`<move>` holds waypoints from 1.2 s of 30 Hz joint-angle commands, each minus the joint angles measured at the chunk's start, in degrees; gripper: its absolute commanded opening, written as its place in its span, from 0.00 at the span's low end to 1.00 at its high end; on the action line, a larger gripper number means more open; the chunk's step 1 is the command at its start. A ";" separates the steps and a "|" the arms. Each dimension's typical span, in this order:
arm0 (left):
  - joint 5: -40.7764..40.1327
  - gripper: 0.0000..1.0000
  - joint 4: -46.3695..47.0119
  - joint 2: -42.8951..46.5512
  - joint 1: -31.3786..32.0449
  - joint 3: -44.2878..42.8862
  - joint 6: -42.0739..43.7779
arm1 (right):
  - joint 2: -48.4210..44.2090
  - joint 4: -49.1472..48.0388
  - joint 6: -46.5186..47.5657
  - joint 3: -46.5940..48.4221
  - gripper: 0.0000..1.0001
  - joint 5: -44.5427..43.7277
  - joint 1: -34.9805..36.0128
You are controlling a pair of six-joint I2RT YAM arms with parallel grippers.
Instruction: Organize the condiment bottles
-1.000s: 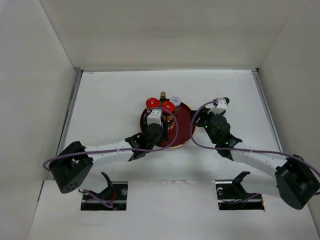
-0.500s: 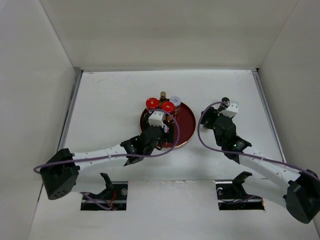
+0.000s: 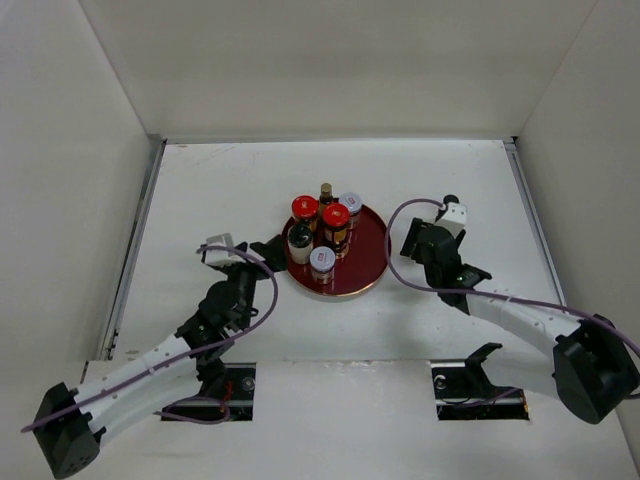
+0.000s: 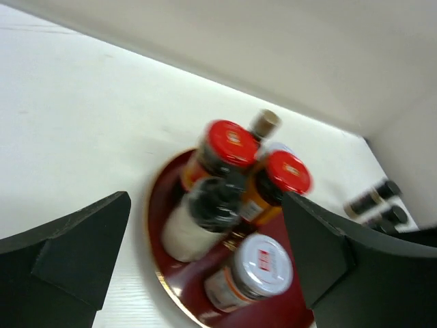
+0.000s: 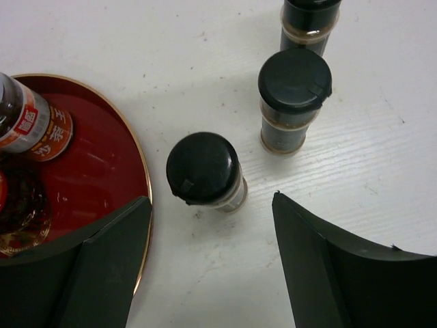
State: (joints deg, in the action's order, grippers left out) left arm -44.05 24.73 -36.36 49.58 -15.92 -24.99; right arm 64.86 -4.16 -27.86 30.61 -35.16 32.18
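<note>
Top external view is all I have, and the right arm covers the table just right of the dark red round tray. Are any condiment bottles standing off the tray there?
Observer: Yes. The right wrist view shows three slim dark black-capped bottles upright on the white table, outside the dark red round tray.
Operator: Is the right claw holding one?
Observer: No. The right claw is open; the nearest bottle stands at the mouth of the gap, and neither finger touches it.
Operator: And the left claw?
Observer: The left wrist view shows the left claw open and empty, pointed at the tray.
</note>
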 commanded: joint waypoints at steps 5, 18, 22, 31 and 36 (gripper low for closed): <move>-3.24 0.95 1.20 3.32 -8.05 7.40 -9.36 | 5.71 -2.25 1.75 5.95 0.75 1.49 -2.52; 4.50 0.95 2.60 -3.19 -15.61 9.07 -16.75 | 5.82 -8.22 3.25 5.08 0.38 1.50 -3.93; 5.38 0.96 3.83 -5.47 -16.32 9.16 -17.11 | 0.98 -7.53 4.21 5.25 0.37 -0.26 -2.62; 5.91 0.96 4.18 -5.57 -17.55 9.68 -18.51 | 1.21 -6.64 3.69 10.25 0.37 1.23 8.27; 6.69 0.96 3.75 -5.74 -18.60 9.86 -19.13 | 10.36 -12.35 4.47 13.33 0.37 1.58 14.52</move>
State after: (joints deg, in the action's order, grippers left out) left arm -38.48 25.56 -42.22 31.66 -6.39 -42.74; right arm 71.90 -10.59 -24.16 40.82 -33.98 44.27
